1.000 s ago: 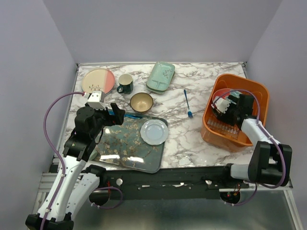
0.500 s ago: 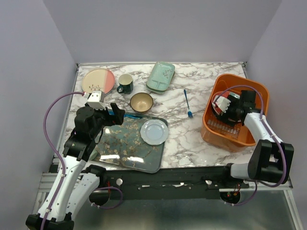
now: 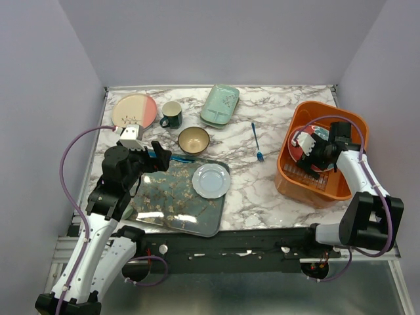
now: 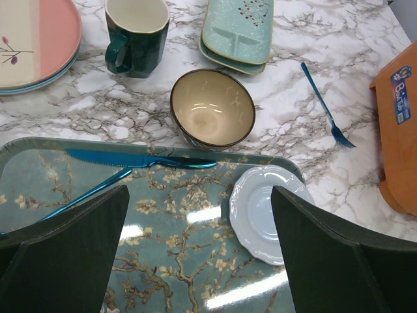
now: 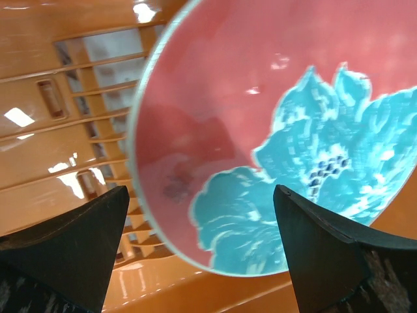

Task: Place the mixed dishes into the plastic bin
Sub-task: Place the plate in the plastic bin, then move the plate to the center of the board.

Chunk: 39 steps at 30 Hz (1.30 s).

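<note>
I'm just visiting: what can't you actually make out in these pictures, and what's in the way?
The teal-and-red plate: overhead, the right arm covers most of it; the right wrist view cuts off its edge, so flat or leaning is unclear.
The floral tray, left end, overhead: under the left arm.
The cream-and-pink plate, left wrist view: cut by the frame's corner.
The bin label, left wrist view: too small to read.

Teal-and-red plate point(image 5: 215, 117) takes up plastic bin point(image 3: 308, 187) floor.

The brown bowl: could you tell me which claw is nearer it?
Left. The left claw is beside the bowl, above the tray; the right claw is far off, in the bin.
</note>
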Tool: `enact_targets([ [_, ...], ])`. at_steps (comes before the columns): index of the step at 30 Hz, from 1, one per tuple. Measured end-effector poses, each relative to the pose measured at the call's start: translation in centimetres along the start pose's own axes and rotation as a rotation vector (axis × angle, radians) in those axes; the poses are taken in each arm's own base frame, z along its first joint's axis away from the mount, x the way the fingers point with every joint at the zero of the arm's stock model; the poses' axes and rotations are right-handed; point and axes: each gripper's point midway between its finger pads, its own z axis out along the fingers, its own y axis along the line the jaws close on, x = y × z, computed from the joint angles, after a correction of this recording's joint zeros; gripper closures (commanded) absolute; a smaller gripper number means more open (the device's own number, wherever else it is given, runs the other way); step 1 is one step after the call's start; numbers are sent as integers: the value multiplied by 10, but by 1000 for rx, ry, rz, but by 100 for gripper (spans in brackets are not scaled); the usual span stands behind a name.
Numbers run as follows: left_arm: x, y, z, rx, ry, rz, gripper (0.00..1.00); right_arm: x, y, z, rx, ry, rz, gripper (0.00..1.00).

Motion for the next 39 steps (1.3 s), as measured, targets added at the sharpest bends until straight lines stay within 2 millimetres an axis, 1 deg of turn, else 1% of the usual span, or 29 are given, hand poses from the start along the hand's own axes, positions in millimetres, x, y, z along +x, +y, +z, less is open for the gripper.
enact_targets([
  [3,0,0,0,1,1,0,1,2,6,0,-21,8,9,0],
  [8,0,0,0,1,0,0,1,3,9,-1,-33,9,29,0],
  [11,1,-1,0,8,3,0,1,0,12,-5,-39,-12,68,0],
  [14,1,-4,2,22,8,-1,1,-14,12,-17,-40,-64,119,0],
  [17,2,-6,4,39,14,-3,1,-35,6,-33,-9,-146,171,0],
  [19,2,-8,5,56,19,-5,1,-47,7,-42,-2,-196,215,0],
  [21,3,-10,6,71,26,-8,1,-52,9,-46,-1,-221,243,0],
  [24,5,-13,10,95,44,-22,1,-59,9,-51,8,-249,335,0],
  [27,10,-18,16,126,72,-48,1,-64,6,-58,32,-277,420,0],
  [31,14,-28,21,175,93,-93,1,-69,1,-67,66,-310,493,0],
  [35,20,-35,32,210,136,-147,1,-74,0,-80,90,-349,579,0],
  [37,26,-40,38,216,173,-169,1,-83,-1,-88,86,-385,607,0],
  [39,27,-47,42,230,195,-176,1,-94,-2,-98,78,-426,627,0],
])
